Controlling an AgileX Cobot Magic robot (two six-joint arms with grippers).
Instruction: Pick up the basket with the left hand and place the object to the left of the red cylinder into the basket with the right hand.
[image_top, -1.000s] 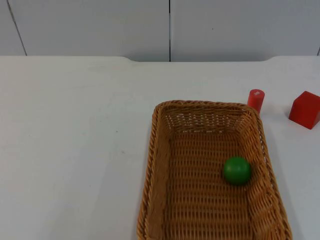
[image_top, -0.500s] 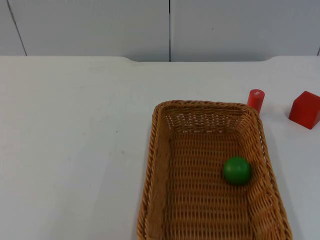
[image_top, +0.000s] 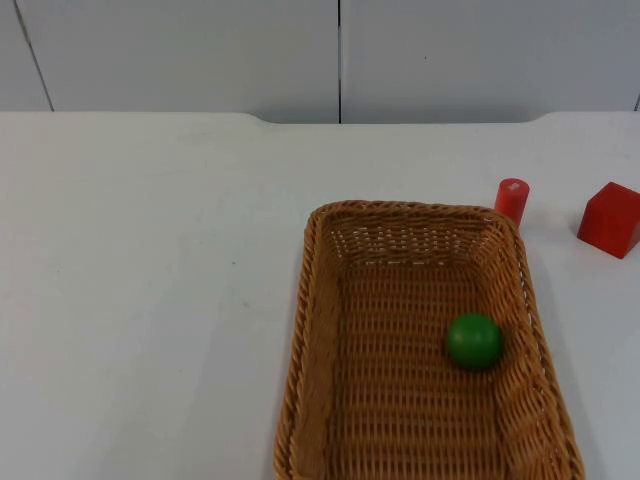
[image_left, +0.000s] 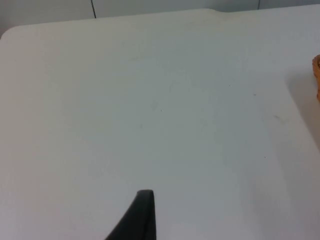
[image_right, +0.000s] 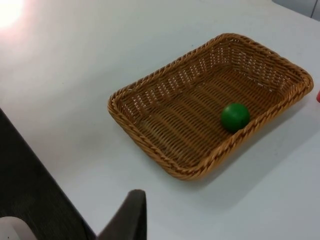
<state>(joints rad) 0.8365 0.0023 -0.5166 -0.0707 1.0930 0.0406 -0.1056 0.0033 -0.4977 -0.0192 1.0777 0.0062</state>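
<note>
We saw the rectangular brown wicker basket (image_top: 425, 350) resting on the white table top (image_top: 150, 280), with the small green ball (image_top: 474, 341) lying inside it against its right-hand long wall. The short red cylinder (image_top: 512, 200) stood upright on the table just beyond the basket's far right corner, and a red block (image_top: 609, 220) stood apart from it, further right.

From the right gripper (image_right: 131, 215) the whole basket (image_right: 210, 102) lay ahead of the fingertip, well apart from it, with the green ball (image_right: 235, 116) on the woven floor beside one long wall. A dark strip ran past the table's edge near that gripper.

The left gripper (image_left: 140, 215) hung over bare table (image_left: 150, 100), and a sliver of the basket's rim (image_left: 317, 75) showed well off to one side of it. One black fingertip showed at each wrist, so we could not tell whether either gripper was open or closed.
</note>
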